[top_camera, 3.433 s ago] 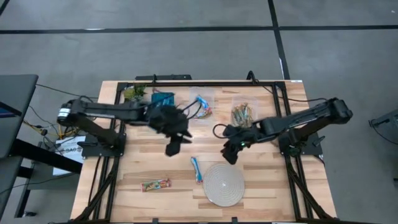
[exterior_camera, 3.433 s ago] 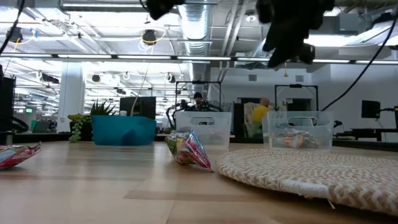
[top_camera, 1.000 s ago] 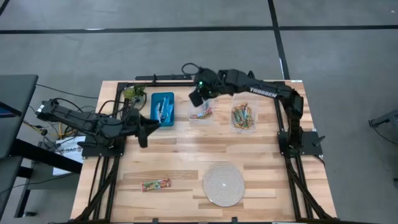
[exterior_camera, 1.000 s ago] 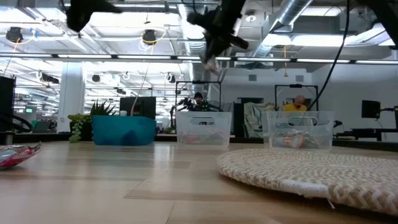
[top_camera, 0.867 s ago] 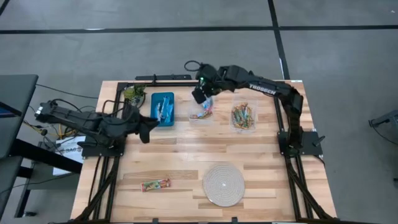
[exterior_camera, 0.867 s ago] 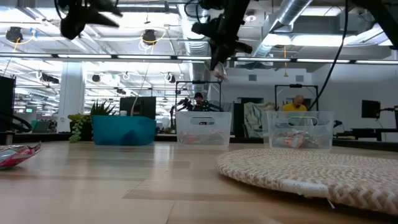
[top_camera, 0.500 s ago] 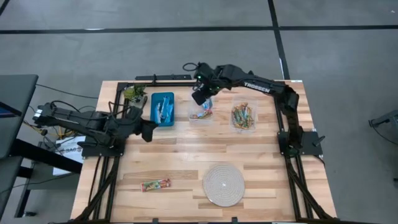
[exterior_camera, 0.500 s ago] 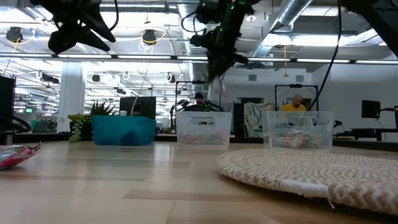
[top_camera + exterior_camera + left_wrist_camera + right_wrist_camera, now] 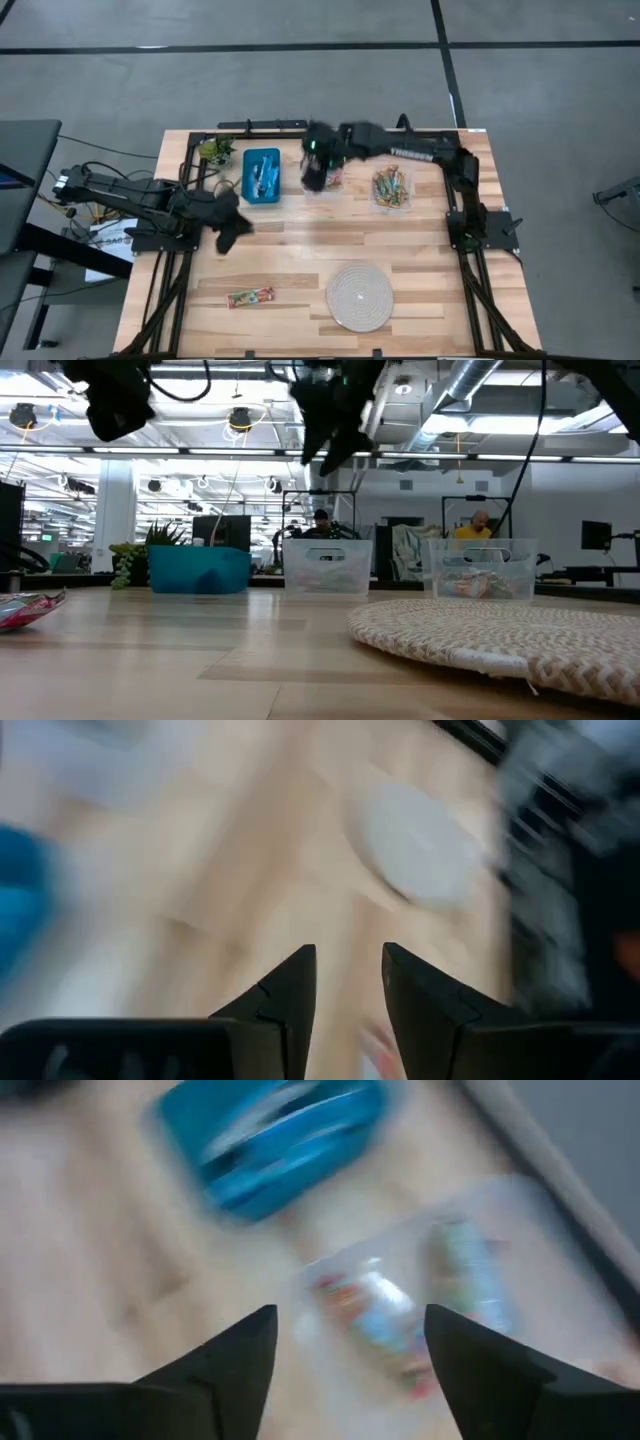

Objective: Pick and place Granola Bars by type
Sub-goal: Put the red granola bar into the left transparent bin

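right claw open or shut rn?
Open. The right claw has its fingers spread wide with nothing between them, above the clear middle bin.

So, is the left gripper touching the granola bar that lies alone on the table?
Apart. In the high view the left gripper is over bare wood, and the lone granola bar lies separately, nearer the table's front edge.

Pale striped wood table (image 9: 290, 260). Upper left: bright blue bin (image 9: 262, 176) with blue-and-silver bars. Upper centre: clear bin (image 9: 325, 180) with red-green-brown bars. Upper right: clear bin (image 9: 392, 188) with tan-gold bars. Lower left: one red-green-brown bar (image 9: 250, 296). Lower centre: off-white spiral-woven disc (image 9: 360, 296). Both arms dark.
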`<state>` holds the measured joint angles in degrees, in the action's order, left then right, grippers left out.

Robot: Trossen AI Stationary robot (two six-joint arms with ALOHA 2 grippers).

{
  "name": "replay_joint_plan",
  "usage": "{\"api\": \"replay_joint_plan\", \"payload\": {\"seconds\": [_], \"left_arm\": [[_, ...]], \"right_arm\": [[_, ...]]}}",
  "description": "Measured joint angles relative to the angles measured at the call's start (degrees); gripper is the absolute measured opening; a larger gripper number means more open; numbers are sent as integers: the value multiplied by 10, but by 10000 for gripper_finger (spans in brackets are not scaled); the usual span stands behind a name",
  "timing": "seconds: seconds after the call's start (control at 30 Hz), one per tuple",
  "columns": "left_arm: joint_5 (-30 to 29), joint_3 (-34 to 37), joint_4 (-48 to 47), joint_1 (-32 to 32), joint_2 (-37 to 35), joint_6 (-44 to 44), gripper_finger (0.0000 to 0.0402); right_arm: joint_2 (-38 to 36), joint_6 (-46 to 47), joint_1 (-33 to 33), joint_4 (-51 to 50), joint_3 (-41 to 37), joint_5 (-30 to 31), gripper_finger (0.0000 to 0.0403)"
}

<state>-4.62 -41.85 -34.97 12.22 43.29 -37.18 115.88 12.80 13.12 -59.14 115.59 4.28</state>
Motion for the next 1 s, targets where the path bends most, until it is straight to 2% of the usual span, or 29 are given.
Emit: {"api": "replay_joint_plan", "payload": {"seconds": [0.1, 0.2, 0.3, 0.5, 0.73, 0.87, 1.0], "left_arm": [[107, 0, -2, 18, 13, 22, 109], [151, 0, -15, 58, 40, 24, 109], [152, 0, -30, 106, 88, 40, 109], [119, 0, -19, 181, 204, 21, 109], [101, 0, 62, 257, 330, -14, 109], [72, 0, 86, 282, 381, -61, 109], [69, 0, 114, 297, 421, -100, 109]], "right_arm": [[-3, -32, -50, 0, 0, -4, 255], [-3, -38, -92, 0, 0, -1, 255], [-4, -44, -131, 6, 0, -19, 255], [-4, -73, -190, 7, 0, -105, 255], [-4, -69, -223, -19, 0, -103, 255], [-4, -68, -229, -32, -1, -102, 255], [-4, -68, -231, -45, 0, -102, 255]]}}
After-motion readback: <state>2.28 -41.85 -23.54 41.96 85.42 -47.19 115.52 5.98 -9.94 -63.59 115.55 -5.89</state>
